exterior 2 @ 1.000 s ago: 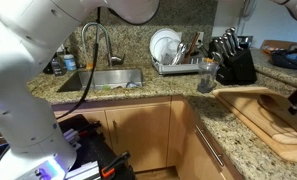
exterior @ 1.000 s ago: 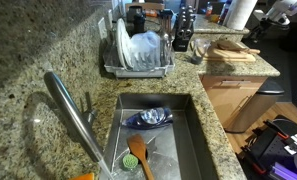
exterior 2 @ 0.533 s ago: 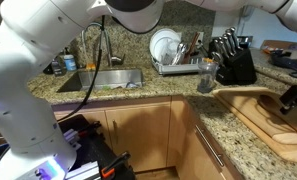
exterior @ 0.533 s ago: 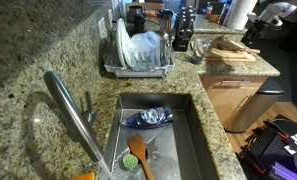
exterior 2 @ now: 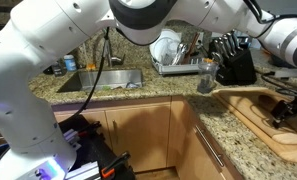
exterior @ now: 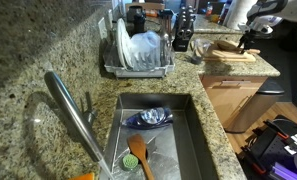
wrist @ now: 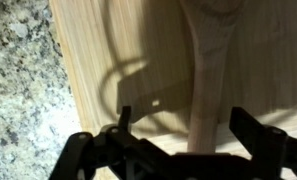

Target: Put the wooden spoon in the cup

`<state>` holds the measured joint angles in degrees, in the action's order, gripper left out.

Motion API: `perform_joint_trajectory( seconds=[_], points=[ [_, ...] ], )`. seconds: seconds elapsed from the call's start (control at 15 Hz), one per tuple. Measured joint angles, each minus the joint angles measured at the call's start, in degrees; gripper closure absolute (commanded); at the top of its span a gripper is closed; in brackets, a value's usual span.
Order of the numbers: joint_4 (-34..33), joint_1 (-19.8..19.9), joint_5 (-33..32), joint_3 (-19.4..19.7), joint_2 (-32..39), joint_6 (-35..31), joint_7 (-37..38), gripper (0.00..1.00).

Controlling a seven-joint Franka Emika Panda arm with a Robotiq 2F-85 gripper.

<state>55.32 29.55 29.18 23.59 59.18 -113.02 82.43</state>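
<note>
Cutting board (wrist: 108, 50) bears the wooden spoon (wrist: 210, 70) between the spread gripper (wrist: 181, 118).

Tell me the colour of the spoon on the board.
The wooden spoon is plain mid-brown, darker than the pale board; wrist view shows it best.

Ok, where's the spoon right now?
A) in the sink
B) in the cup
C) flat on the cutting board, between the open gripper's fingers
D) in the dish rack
C: the wrist view shows the spoon lying on the cutting board, its handle running between the fingers of the open gripper.
</note>
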Motion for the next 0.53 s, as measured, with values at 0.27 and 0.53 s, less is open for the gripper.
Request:
perform_joint_trajectory(
  seconds=[0.27, 0.53],
  points=[
    [-1.51, 1.92, -5.25, -3.29, -0.03, 2.88, 4.86, 0.54],
    [-3.45, 3.56, -7.89, -5.31, 0.24, 4.66, 8.12, 0.81]
  ],
)
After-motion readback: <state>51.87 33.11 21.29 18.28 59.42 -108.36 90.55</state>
